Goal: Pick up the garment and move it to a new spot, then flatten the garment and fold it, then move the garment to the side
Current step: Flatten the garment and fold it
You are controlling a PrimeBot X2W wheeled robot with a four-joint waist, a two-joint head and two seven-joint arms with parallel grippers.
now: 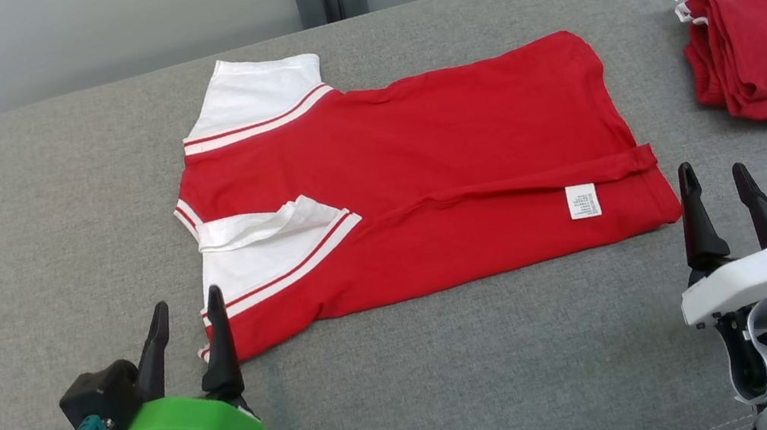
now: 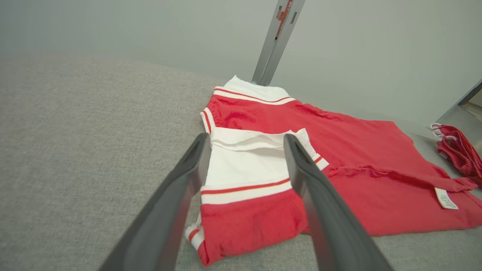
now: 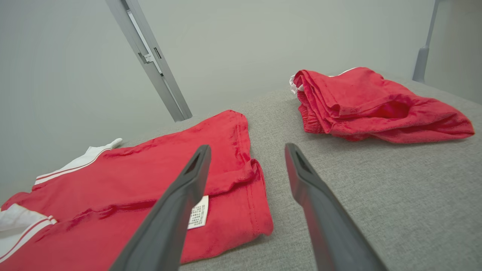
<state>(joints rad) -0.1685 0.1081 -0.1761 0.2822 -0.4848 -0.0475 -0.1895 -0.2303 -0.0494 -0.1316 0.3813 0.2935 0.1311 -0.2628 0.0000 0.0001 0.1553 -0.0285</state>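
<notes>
The garment (image 1: pixel 421 163) is spread mid-way on the grey fabric surface (image 1: pixel 14 266), its near long edge turned over, label up. The left gripper (image 1: pixel 186 301) and right gripper (image 1: pixel 712 169) are poised at its near corners, fingers wide apart and empty. The next fold is probably best made by pinching both corners evenly. Open room is found leftward; a folded red pile (image 1: pixel 766 54) is seen far right.
</notes>
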